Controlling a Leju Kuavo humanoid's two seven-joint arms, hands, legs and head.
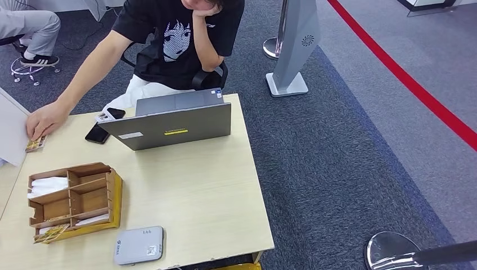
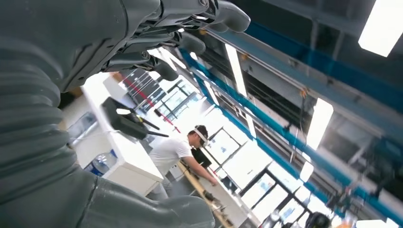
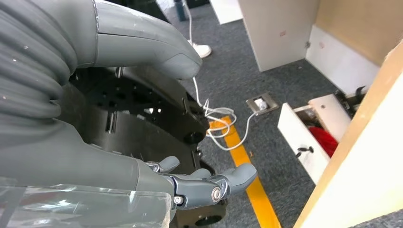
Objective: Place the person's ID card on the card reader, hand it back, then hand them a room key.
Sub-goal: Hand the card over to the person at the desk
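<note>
The small printed ID card (image 1: 35,144) lies at the far left edge of the pale wooden surface (image 1: 197,185), pinned under the seated person's hand (image 1: 46,119). The flat grey card reader (image 1: 139,245) sits at the near edge, just beside the compartmented wooden key box (image 1: 73,199). The left hand (image 2: 157,42) points at the ceiling, fingers loosely apart, holding nothing; the right hand (image 3: 190,183) hangs beside the surface, fingers spread, empty too. Likely trouble (my reading): reaching while the person covers the card risks a collision or a fumbled pinch on so thin a thing
</note>
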